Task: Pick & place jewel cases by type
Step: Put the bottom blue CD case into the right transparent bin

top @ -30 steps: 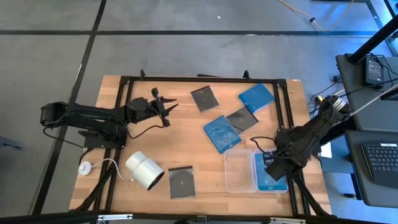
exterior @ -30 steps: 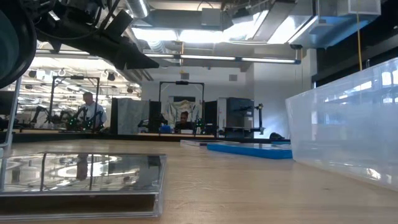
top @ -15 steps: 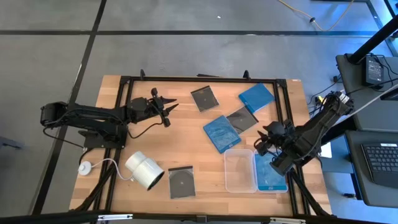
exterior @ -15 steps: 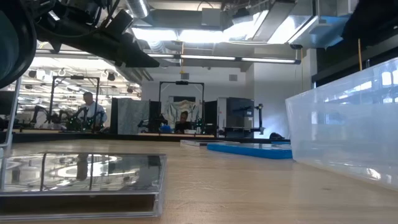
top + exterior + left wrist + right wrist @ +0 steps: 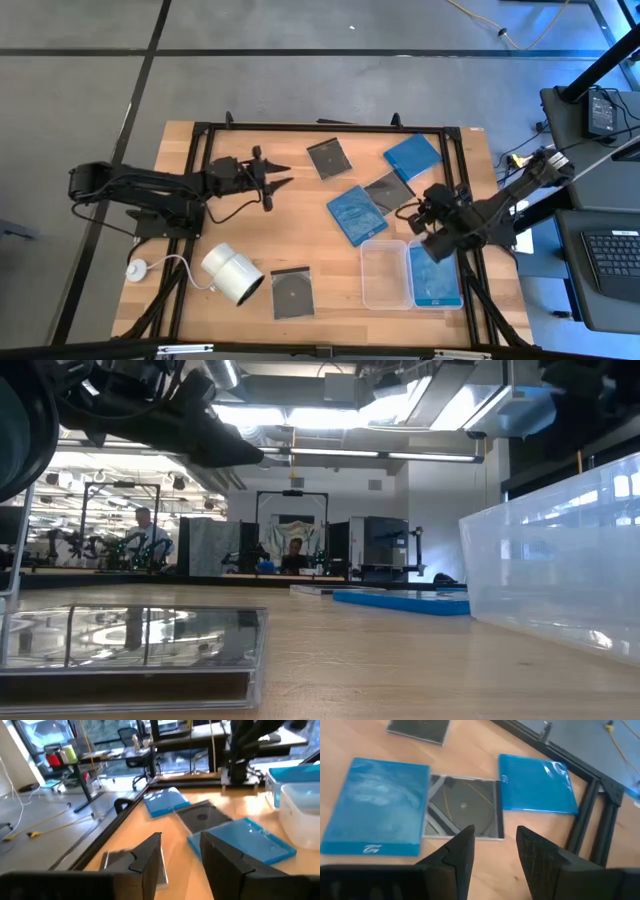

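Two blue jewel cases [image 5: 355, 214] [image 5: 413, 156] and two dark ones [image 5: 389, 190] [image 5: 329, 157] lie flat in the middle and far part of the table. A third dark case [image 5: 291, 292] lies near the front edge. A third blue case [image 5: 435, 277] lies in the right clear tray. My right gripper [image 5: 408, 215] hovers open just right of the middle dark case [image 5: 462, 812], tilted down toward it. My left gripper [image 5: 285, 174] hangs open above the table's left part, pointing toward the right, with nothing between its fingers [image 5: 150, 857].
An empty clear tray [image 5: 384, 273] stands beside the one with the blue case, at the front right. A white cylinder [image 5: 232, 273] with a cord lies at the front left. A black frame [image 5: 320, 128] runs round the table's edges.
My right gripper has moved from above the tray with the blue case toward the far edge and the table's middle, turning until it faces the middle dark case. My left gripper has rolled in place, and its fingers stand wider apart.
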Controlling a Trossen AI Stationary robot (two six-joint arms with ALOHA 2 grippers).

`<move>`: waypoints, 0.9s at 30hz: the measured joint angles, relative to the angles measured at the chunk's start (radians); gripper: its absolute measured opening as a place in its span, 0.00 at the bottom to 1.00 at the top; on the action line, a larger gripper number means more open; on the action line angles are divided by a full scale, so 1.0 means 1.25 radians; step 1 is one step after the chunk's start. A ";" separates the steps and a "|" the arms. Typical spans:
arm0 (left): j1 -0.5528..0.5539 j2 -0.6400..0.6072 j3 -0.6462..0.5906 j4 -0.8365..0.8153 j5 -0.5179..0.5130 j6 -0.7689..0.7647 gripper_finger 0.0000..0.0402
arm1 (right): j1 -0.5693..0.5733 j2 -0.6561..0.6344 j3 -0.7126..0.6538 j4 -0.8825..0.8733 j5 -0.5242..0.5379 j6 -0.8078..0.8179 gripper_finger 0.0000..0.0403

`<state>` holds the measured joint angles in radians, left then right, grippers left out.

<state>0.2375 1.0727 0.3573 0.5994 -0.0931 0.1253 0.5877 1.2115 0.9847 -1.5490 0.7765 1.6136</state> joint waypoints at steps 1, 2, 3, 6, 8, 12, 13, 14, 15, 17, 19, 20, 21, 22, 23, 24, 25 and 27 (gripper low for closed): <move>0.000 0.010 0.000 0.019 0.003 0.000 0.37 | -0.013 -0.011 -0.007 0.013 0.000 -0.022 0.37; 0.000 0.022 0.000 0.039 0.005 0.000 0.38 | -0.028 -0.023 -0.013 0.032 0.000 -0.048 0.37; 0.000 0.034 0.000 0.059 0.005 0.005 0.40 | -0.043 -0.038 -0.020 0.061 0.000 -0.076 0.37; 0.000 0.069 0.000 0.092 0.006 0.022 0.45 | -0.092 -0.082 -0.045 0.209 -0.008 -0.215 0.37; 0.000 0.094 0.000 0.109 0.006 0.021 0.49 | -0.132 -0.109 -0.066 0.327 -0.034 -0.337 0.37; 0.000 0.137 0.000 0.117 0.005 0.023 0.54 | -0.231 -0.142 -0.108 0.519 -0.130 -0.520 0.37; 0.000 0.145 0.000 0.116 0.005 0.025 0.55 | -0.258 -0.147 -0.119 0.553 -0.152 -0.548 0.37; 0.000 0.152 0.000 0.117 0.005 0.024 0.55 | -0.284 -0.150 -0.128 0.578 -0.173 -0.569 0.37; 0.000 0.160 0.000 0.119 0.005 0.019 0.56 | -0.312 -0.153 -0.138 0.596 -0.196 -0.586 0.37; 0.000 0.179 0.000 0.119 0.008 0.010 0.56 | -0.363 -0.157 -0.162 0.639 -0.260 -0.612 0.37; 0.000 0.204 0.010 0.119 0.009 0.022 0.57 | -0.414 -0.155 -0.192 0.700 -0.341 -0.655 0.37; -0.001 0.216 0.022 0.120 0.011 0.033 0.57 | -0.437 -0.152 -0.209 0.739 -0.385 -0.675 0.37; -0.004 0.231 0.035 0.121 0.016 0.047 0.57 | -0.459 -0.148 -0.228 0.789 -0.428 -0.694 0.37; -0.007 0.249 0.054 0.120 0.025 0.066 0.56 | -0.480 -0.145 -0.248 0.844 -0.468 -0.713 0.37; -0.013 0.267 0.075 0.107 0.041 0.088 0.56 | -0.498 -0.141 -0.267 0.887 -0.503 -0.730 0.37; -0.021 0.287 0.101 0.086 0.058 0.110 0.55 | -0.517 -0.136 -0.285 0.932 -0.534 -0.739 0.37; -0.028 0.308 0.130 0.058 0.072 0.130 0.55 | -0.535 -0.131 -0.300 0.978 -0.561 -0.751 0.37; -0.044 0.353 0.194 -0.006 0.079 0.170 0.54 | -0.571 -0.118 -0.324 1.027 -0.609 -0.744 0.37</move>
<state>0.1827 1.5140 0.5993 0.5913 0.0055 0.3375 -0.1265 1.0634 0.5802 -0.2651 0.0149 0.6840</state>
